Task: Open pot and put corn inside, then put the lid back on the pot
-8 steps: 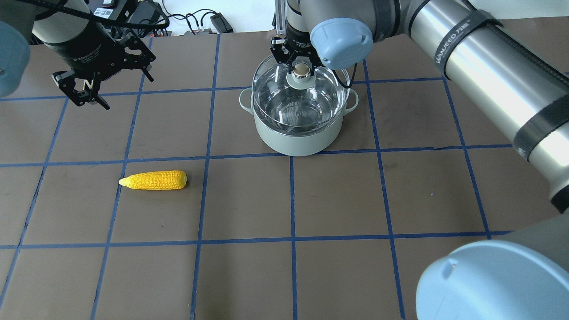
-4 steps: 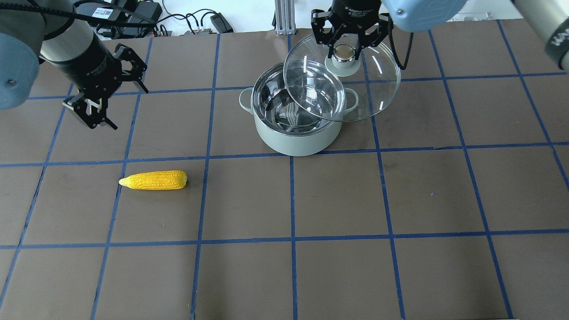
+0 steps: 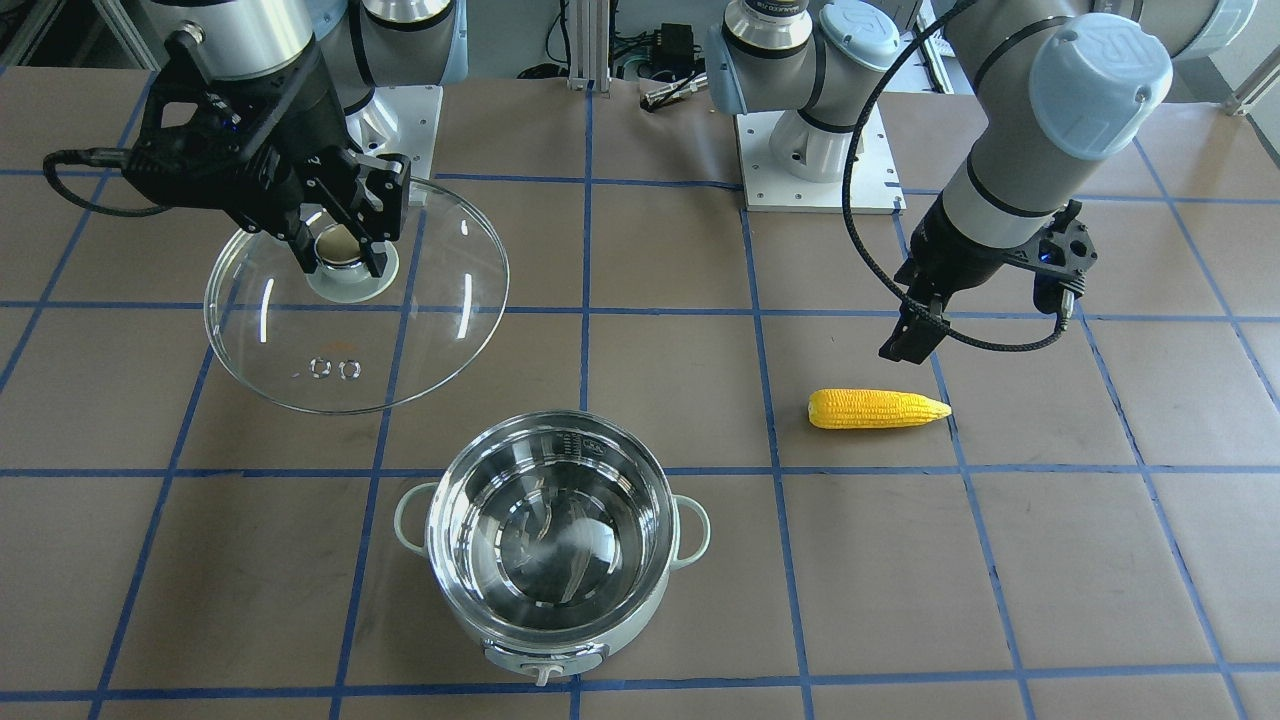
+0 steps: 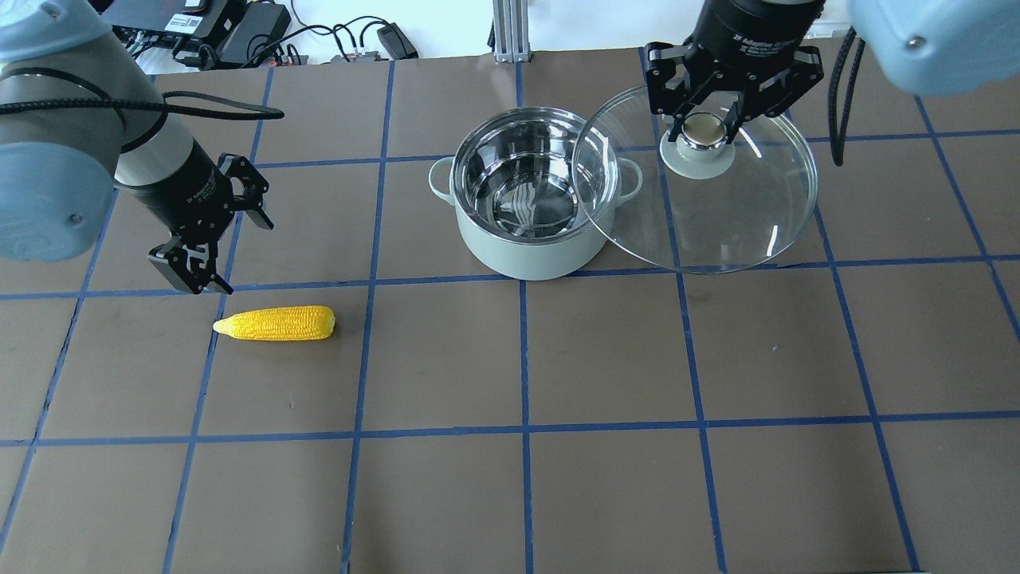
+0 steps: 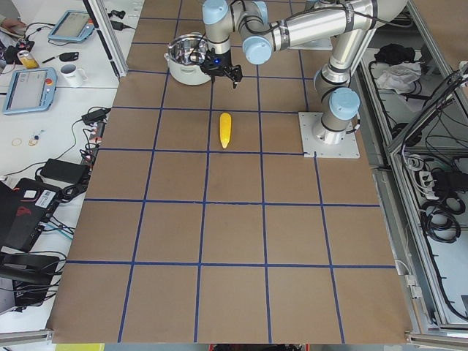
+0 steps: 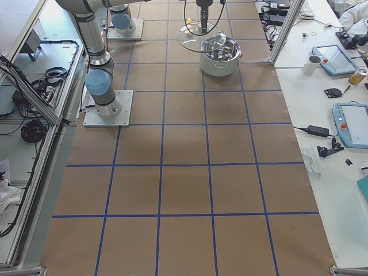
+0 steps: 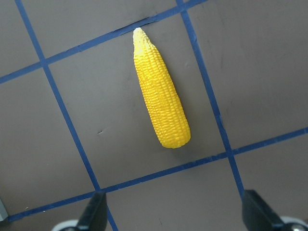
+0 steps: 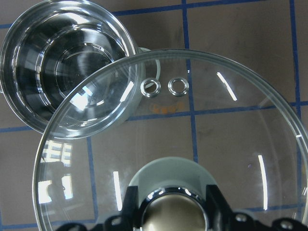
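The pot (image 4: 534,251) stands open at the table's back centre, its steel inside empty; it also shows in the front view (image 3: 520,655). My right gripper (image 4: 700,127) is shut on the lid's knob. It holds the glass lid (image 4: 741,207) in the air to the right of the pot, with its edge still overlapping the pot's rim. The lid also shows in the right wrist view (image 8: 192,134). The corn (image 4: 275,324) lies on the table at front left. My left gripper (image 4: 247,259) is open and empty, well above and behind the corn's pointed end. The corn also shows in the left wrist view (image 7: 161,103).
The brown table (image 4: 606,359) has a blue tape grid. Cables and power bricks (image 4: 239,32) lie beyond its back edge. The arm bases (image 3: 815,160) stand at the robot's side of the table.
My right gripper has lifted the lid off the pot and carried it to the right. My left gripper has come down and forward toward the corn. The corn and the pot have not moved.
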